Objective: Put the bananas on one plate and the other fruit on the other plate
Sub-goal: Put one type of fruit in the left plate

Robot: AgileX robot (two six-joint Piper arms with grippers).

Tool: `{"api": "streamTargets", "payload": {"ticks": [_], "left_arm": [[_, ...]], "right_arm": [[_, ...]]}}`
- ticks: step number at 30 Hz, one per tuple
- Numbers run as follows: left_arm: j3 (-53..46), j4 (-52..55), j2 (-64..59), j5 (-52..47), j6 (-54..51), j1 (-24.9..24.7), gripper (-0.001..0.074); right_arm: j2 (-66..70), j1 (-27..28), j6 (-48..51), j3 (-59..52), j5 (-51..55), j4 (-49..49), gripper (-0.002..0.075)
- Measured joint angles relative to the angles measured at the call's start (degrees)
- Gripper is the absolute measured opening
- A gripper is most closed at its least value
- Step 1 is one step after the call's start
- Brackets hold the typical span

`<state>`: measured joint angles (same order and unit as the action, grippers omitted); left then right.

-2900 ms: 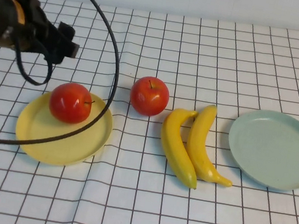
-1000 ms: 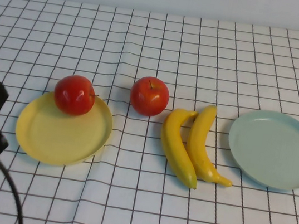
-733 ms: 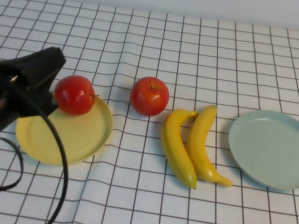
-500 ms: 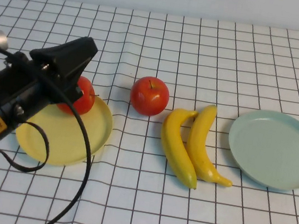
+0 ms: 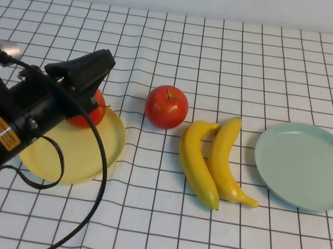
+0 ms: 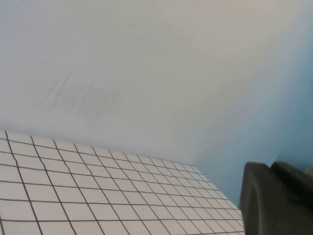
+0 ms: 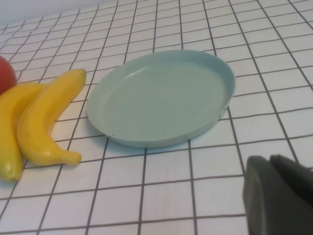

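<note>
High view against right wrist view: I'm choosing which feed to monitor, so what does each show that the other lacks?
Only the high view shows the yellow plate, the apple on it partly behind the shut left gripper, and the whole second apple on the cloth. Only the right wrist view shows the right gripper, shut, near the blue-green plate; it catches just a red sliver of an apple at its edge. Both show that bare plate and the two bananas lying beside it on the checked cloth.
</note>
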<state>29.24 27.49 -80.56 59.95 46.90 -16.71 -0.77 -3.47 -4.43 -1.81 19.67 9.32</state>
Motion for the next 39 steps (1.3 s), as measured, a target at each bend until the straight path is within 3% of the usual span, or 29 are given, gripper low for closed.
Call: {"api": "streamTargets", "payload": {"ticks": [9, 12, 16, 18, 20, 23, 29, 39], "left_arm": [[0.0, -1.0, -0.1, 0.0, 2.8, 0.0, -0.0003], [1.3, 3.6, -0.1, -2.8, 3.2, 0.0, -0.0003], [10.4, 25.4, 0.0, -20.0, 14.3, -0.6, -0.0003], [16.9, 45.9, 0.0, -28.9, 27.2, -1.5, -0.0003], [22.4, 61.6, -0.1, -31.0, 41.5, -1.9, -0.0003], [29.1, 70.5, -0.2, -27.4, 50.9, -1.7, -0.0003], [35.0, 74.1, -2.5, -27.3, 54.5, -1.7, -0.0003], [35.6, 74.3, -5.6, -41.9, 56.2, -1.7, -0.0003]], "right_arm": [[0.0, 0.0, 0.0, 0.0, 0.0, 0.0, -0.0015], [0.0, 0.0, 0.0, 0.0, 0.0, 0.0, -0.0015], [0.0, 0.0, 0.0, 0.0, 0.0, 0.0, -0.0015], [0.0, 0.0, 0.0, 0.0, 0.0, 0.0, -0.0015], [0.0, 0.0, 0.0, 0.0, 0.0, 0.0, -0.0015], [0.0, 0.0, 0.0, 0.0, 0.0, 0.0, -0.0015], [0.0, 0.0, 0.0, 0.0, 0.0, 0.1, -0.0015], [0.0, 0.0, 0.0, 0.0, 0.0, 0.1, -0.0015]]}}
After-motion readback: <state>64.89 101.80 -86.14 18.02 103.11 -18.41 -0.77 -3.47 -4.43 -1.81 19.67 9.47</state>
